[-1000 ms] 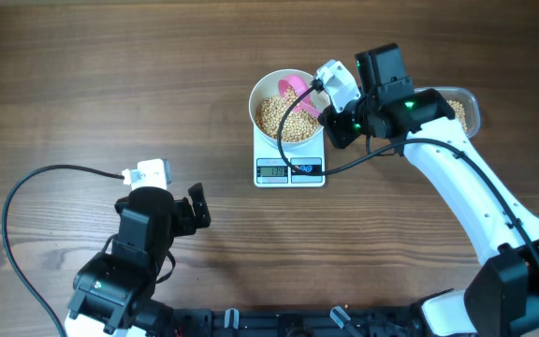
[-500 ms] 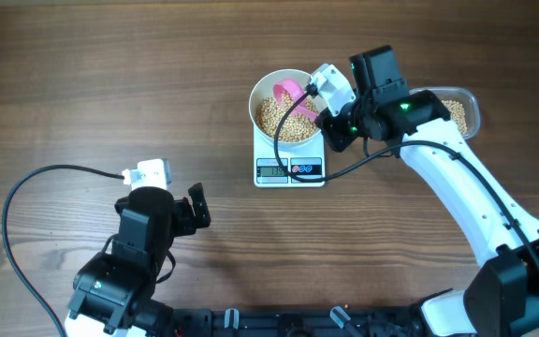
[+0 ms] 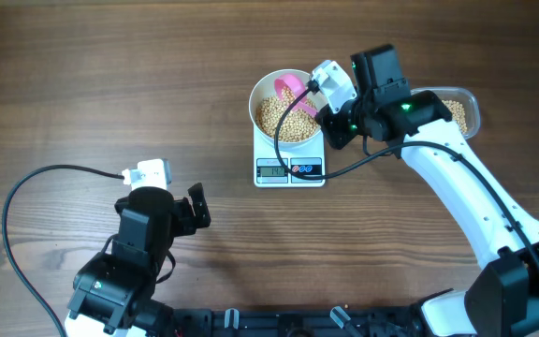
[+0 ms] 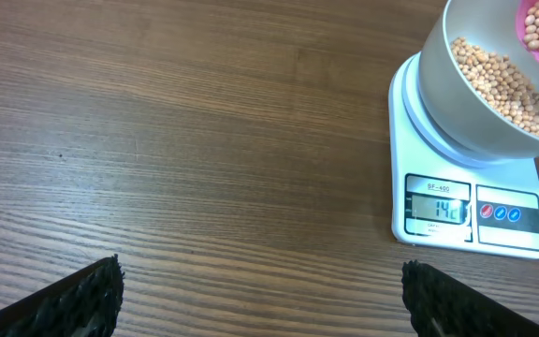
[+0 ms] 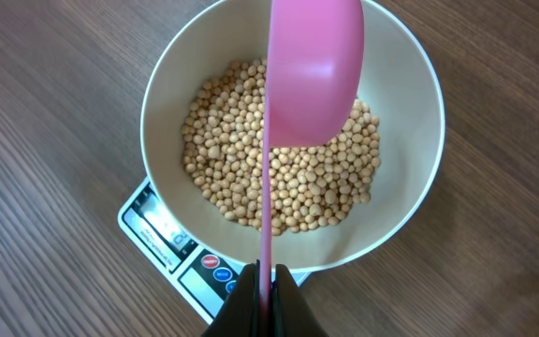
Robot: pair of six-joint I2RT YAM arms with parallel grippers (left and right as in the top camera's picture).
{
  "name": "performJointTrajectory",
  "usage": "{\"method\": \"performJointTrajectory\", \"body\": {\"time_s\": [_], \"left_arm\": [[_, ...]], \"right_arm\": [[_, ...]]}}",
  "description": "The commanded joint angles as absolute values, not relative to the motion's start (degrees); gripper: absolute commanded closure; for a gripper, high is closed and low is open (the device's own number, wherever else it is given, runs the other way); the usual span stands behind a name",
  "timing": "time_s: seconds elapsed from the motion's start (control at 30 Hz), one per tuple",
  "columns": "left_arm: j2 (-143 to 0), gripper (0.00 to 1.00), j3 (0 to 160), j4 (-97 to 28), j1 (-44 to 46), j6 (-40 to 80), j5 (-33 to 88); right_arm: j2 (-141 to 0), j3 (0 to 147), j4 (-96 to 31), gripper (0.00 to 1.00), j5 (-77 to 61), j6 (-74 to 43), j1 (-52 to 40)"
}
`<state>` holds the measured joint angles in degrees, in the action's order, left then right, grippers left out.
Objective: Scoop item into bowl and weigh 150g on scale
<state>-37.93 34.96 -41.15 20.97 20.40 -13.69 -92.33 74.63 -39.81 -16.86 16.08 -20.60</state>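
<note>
At lower left the left gripper (image 3: 197,208) rests wide open and empty above the table (image 3: 110,75), well apart from the work. In the middle, the scale (image 3: 289,170) carries the bowl (image 3: 262,94), part-filled with beans (image 3: 279,117). Its display seems to begin one-four, with the last digit unreadable. The pink scoop (image 3: 293,86) hangs over the bowl, rolled sideways, with a few beans in it. The right gripper (image 5: 269,298) is clamped tight on the scoop's handle. This near the target, I judge it best to tip in only a few beans at a time and pause for the reading. At right, the clear tub (image 3: 471,110) holds the supply. A cable (image 3: 372,157) runs across the bowl and the scale's front panel.
</note>
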Motion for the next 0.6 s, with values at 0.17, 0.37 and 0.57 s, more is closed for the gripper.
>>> {"method": "performJointTrajectory", "body": {"time_s": [0.17, 0.37, 0.57], "left_arm": [[-37.89, 0.0, 34.59, -41.01, 20.6, 19.77, -14.41], [-37.89, 0.0, 34.59, -41.01, 20.6, 19.75, -14.41], [-37.89, 0.0, 34.59, -41.01, 20.6, 19.77, -14.41]], "right_arm": [[-90.76, 76.18, -39.53, 0.96, -17.8, 15.05, -20.78], [-90.74, 76.18, -40.34, 0.96, -14.15, 21.96, -20.95], [-90.76, 76.16, -40.14, 0.96, -13.78, 20.99, -21.58]]}}
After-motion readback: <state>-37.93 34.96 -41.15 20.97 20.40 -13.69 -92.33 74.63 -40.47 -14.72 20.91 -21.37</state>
